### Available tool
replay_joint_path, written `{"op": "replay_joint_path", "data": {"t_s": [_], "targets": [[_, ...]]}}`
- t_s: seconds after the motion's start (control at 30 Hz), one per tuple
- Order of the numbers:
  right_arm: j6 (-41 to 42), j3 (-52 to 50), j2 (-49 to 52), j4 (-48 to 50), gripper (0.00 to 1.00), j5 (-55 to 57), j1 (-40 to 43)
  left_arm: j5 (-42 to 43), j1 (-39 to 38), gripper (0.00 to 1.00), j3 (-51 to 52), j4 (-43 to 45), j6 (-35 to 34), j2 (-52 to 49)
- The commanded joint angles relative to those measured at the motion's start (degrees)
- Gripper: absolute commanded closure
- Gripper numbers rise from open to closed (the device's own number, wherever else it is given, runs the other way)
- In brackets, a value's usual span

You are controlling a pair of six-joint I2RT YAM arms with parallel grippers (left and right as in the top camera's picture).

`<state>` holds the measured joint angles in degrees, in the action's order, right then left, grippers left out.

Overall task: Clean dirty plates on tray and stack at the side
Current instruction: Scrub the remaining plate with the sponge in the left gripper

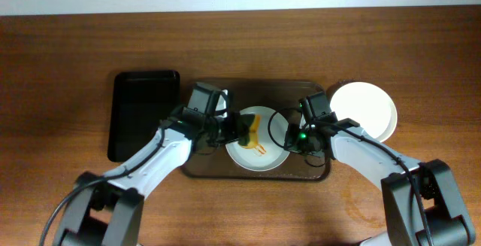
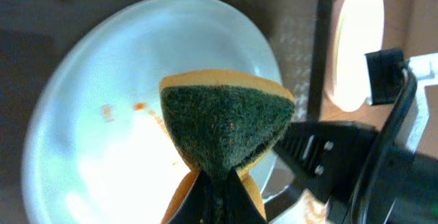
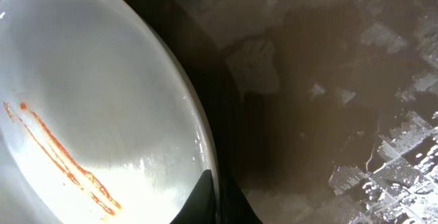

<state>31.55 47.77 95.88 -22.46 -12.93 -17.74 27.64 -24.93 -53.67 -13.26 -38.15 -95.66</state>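
Green scouring fibre on a yellow sponge (image 2: 222, 121) is facing the left wrist camera, because the left gripper (image 2: 217, 186) is clenching the sponge's middle and leaving a broad end free over the dirty plate (image 2: 89, 155). Whether the pad is touching the plate is unclear. That plate is lying inside the tray (image 1: 282, 95), whose floor is glistening wet, so spills are staying contained. The right gripper (image 3: 216, 198) is pinching the plate's rim, seemingly bracing it against sliding under scrubbing. Orange-red sauce streaks (image 3: 61, 157) are crossing its centre, so wiping is not yet finished. A white plate (image 1: 364, 109) is resting on the desk (image 1: 240, 43) just beside the tray's right end, probably starting the stack.
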Motion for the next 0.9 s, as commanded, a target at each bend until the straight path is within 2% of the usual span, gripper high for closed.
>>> {"op": "replay_joint_path", "data": {"t_s": [0.0,0.23,0.37,0.57,0.63,0.87], "targets": [[0.5,0.3,0.7,0.2,0.96,2.4,-0.2,5.8,-2.7,1.0,0.0,4.1,-6.3,-5.7],[0.3,1.4,0.7,0.4,0.96,5.2,-0.2,5.5,-7.0,1.0,0.0,9.2,-10.3,-9.3],[0.3,1.4,0.7,0.0,0.96,5.2,-0.2,0.6,-10.6,1.0,0.0,9.4,-13.9,-9.5],[0.3,1.4,0.7,-1.1,0.96,5.2,-0.2,-20.0,-9.4,1.0,0.0,6.8,-13.5,-9.5],[0.2,1.4,0.7,-1.3,0.96,5.2,-0.2,-24.1,-7.6,1.0,0.0,6.8,-8.9,-9.5],[-1.1,1.4,0.7,-2.4,0.96,5.2,-0.2,-24.5,-0.4,1.0,-0.8,6.8,4.0,-6.5]]}}
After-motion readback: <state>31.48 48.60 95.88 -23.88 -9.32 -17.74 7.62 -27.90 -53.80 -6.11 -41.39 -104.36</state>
